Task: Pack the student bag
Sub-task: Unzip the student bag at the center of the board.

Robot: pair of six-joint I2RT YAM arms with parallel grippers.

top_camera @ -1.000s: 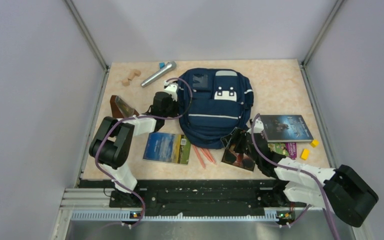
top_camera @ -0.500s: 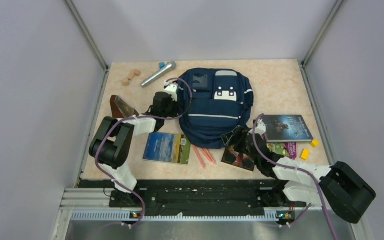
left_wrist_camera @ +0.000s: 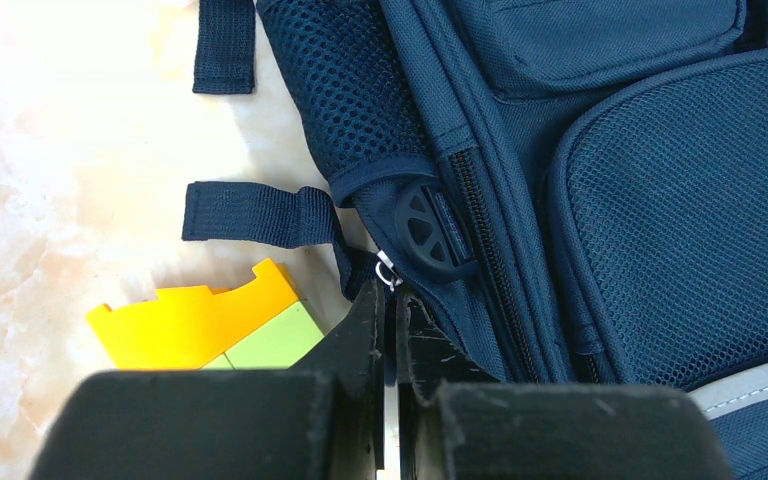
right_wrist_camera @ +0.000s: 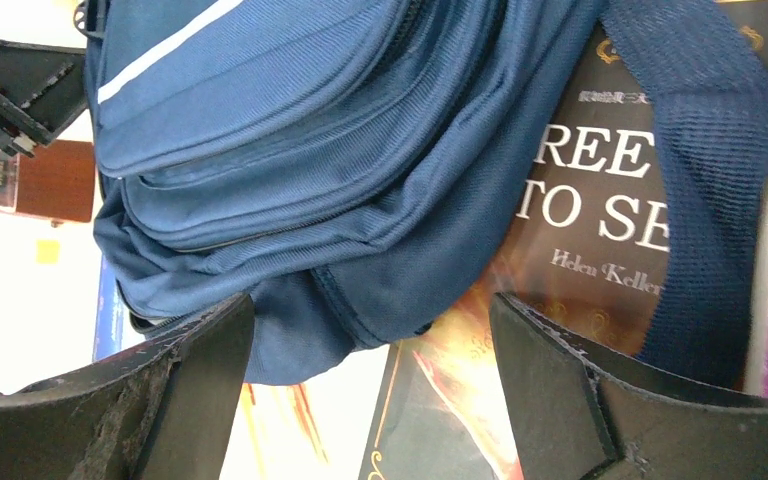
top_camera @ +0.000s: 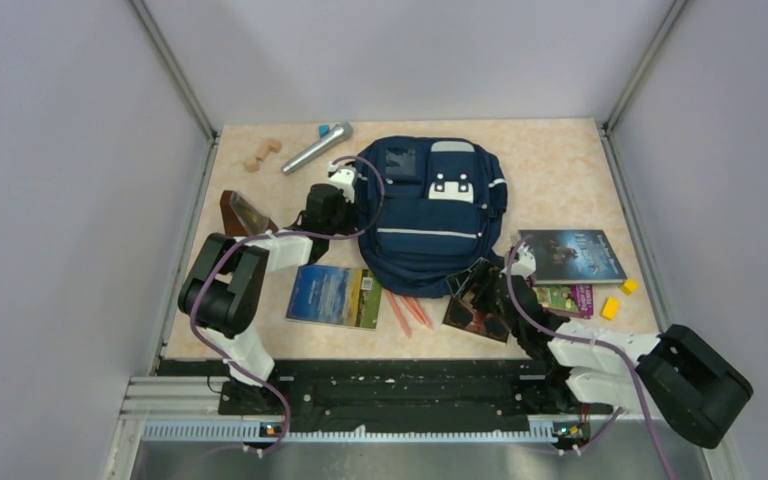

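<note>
The student bag [top_camera: 430, 215] lies flat mid-table, navy with grey stripes and a white patch. My left gripper [top_camera: 338, 180] is at its left side. In the left wrist view it is shut [left_wrist_camera: 388, 300], with a dark strip pinched between the fingers just below the metal ring of the zipper pull [left_wrist_camera: 387, 270]. My right gripper [top_camera: 480, 290] is open at the bag's lower right corner. In the right wrist view its jaws [right_wrist_camera: 370, 310] straddle the bag's hanging corner [right_wrist_camera: 290, 150] without touching it, above a dark book [right_wrist_camera: 580, 200]. A bag strap [right_wrist_camera: 705, 180] crosses that book.
A blue-green book [top_camera: 335, 296] and red pencils [top_camera: 405, 310] lie in front of the bag. Another dark book [top_camera: 572, 255], a magenta booklet [top_camera: 570, 297] and yellow blocks [top_camera: 610, 308] lie right. A silver microphone [top_camera: 315, 148], wooden piece [top_camera: 261, 155] and brown box [top_camera: 245, 212] lie left.
My right gripper's jaws have spread wider and that arm has drawn back a little toward the near edge. The left arm and the bag have not moved.
</note>
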